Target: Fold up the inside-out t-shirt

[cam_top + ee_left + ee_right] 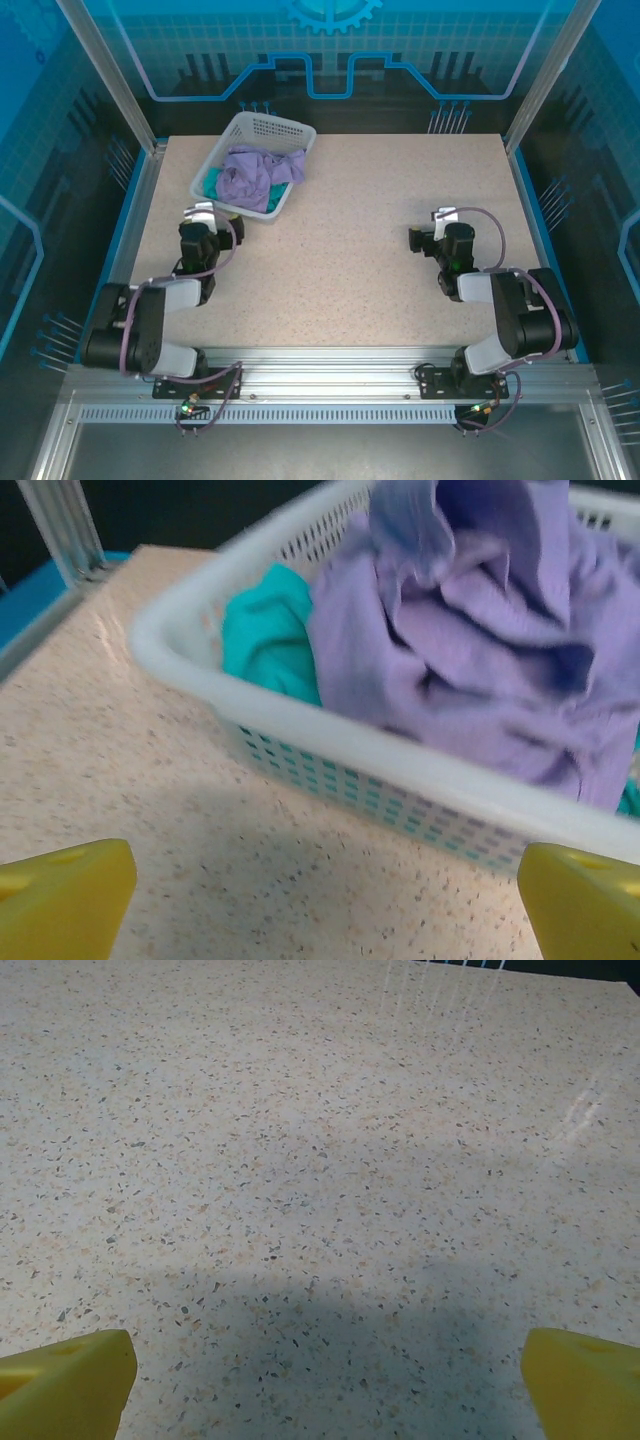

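Note:
The inside-out t-shirt [252,175] is a crumpled lavender heap in the white basket [268,127] at the table's back left. From the left wrist the t-shirt [470,630] bulges over the basket rim [400,755], with a teal garment [268,630] beside it. My left gripper [202,215] sits just in front of the basket's near corner, open, its yellow fingertips [65,900] wide apart over bare table. On the right side of the table my right gripper [428,228] stands open over bare tabletop, with yellow fingertips [65,1385] at the frame's lower corners.
A speckled beige tabletop [350,270] stretches between the two arms. Blue walls and metal posts [110,75] frame the table. The teal garment [212,185] lies in the basket under the lavender cloth, showing to its left and right.

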You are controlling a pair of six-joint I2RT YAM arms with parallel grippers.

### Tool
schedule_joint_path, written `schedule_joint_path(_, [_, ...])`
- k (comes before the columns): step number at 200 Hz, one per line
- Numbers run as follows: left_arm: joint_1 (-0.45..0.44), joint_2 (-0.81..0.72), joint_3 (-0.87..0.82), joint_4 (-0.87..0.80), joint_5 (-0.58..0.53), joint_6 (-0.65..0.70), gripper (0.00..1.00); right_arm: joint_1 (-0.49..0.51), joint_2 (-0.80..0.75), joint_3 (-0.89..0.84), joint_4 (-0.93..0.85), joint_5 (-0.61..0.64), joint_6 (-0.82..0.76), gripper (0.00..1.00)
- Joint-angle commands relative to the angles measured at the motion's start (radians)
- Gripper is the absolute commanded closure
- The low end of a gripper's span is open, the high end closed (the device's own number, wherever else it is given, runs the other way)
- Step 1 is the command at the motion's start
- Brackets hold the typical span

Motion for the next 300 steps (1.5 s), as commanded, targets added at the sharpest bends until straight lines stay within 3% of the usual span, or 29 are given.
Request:
schedule_joint_path(1, [0.009,-0.168,0.024,-0.197,-0.131,-0.115,0.01,0.004,-0.128,0.057,-0.135,0.068,0.046,0.00])
schedule_joint_path(15, [0.013,-0.282,0.077,-0.409,-0.190,-0.233,0.01,-0.006,-0.232,0.096,-0.307,0.152,0.147,0.00])
schedule_joint_path(31, [0.017,-0.362,0.119,-0.521,-0.124,-0.277,0.01,-0.043,-0.357,0.138,-0.531,0.206,0.327,0.00])
schedule_joint_path(42, [0.019,-0.377,0.136,-0.530,-0.022,-0.296,0.01,-0.064,-0.426,0.158,-0.632,0.155,0.420,0.00])
schedule_joint_path(51, [0.019,-0.357,0.170,-0.536,0.074,-0.316,0.01,-0.058,-0.460,0.152,-0.608,0.022,0.414,0.00])
schedule_joint_path(64, [0.017,-0.279,0.256,-0.582,0.191,-0.344,0.01,0.008,-0.468,0.162,-0.554,-0.129,0.348,0.00])
schedule_joint_path(76, [0.014,-0.169,0.364,-0.643,0.261,-0.348,0.01,0.117,-0.433,0.226,-0.601,-0.130,0.253,0.00])
schedule_joint_path(96, [0.014,0.037,0.574,-0.804,0.273,-0.315,0.01,0.240,-0.346,0.343,-0.710,-0.089,0.159,0.00])
schedule_joint_path(126, [0.013,0.308,0.828,-0.974,0.271,-0.256,0.03,0.288,-0.272,0.386,-0.706,-0.120,0.159,0.00])
schedule_joint_path(170, [0.014,0.555,1.062,-1.034,0.284,-0.213,0.39,0.293,-0.211,0.406,-0.710,-0.135,0.184,0.00])
schedule_joint_path(185, [0.014,0.609,1.160,-1.111,0.271,-0.203,0.64,0.294,-0.205,0.415,-0.732,-0.134,0.185,0.00])
schedule_joint_path(192, [0.013,0.605,1.185,-1.138,0.258,-0.203,0.76,0.294,-0.206,0.417,-0.745,-0.131,0.184,0.00])
schedule_joint_path(199, [0.011,0.578,1.181,-1.123,0.255,-0.203,0.80,0.294,-0.211,0.416,-0.757,-0.125,0.183,0.00])
schedule_joint_path(227, [0.008,0.379,1.156,-1.047,0.272,-0.213,0.84,0.294,-0.227,0.408,-0.782,-0.112,0.177,0.00])
schedule_joint_path(264, [-0.019,0.101,1.094,-0.872,0.382,-0.288,0.85,0.293,-0.223,0.410,-0.786,-0.098,0.191,0.00])
schedule_joint_path(280, [-0.064,0.032,1.096,-0.806,0.413,-0.310,0.85,0.292,-0.220,0.425,-0.794,-0.095,0.192,0.00])
schedule_joint_path(300, [-0.187,0.027,1.183,-0.816,0.441,-0.290,0.85,0.281,-0.224,0.469,-0.847,-0.075,0.188,0.00])
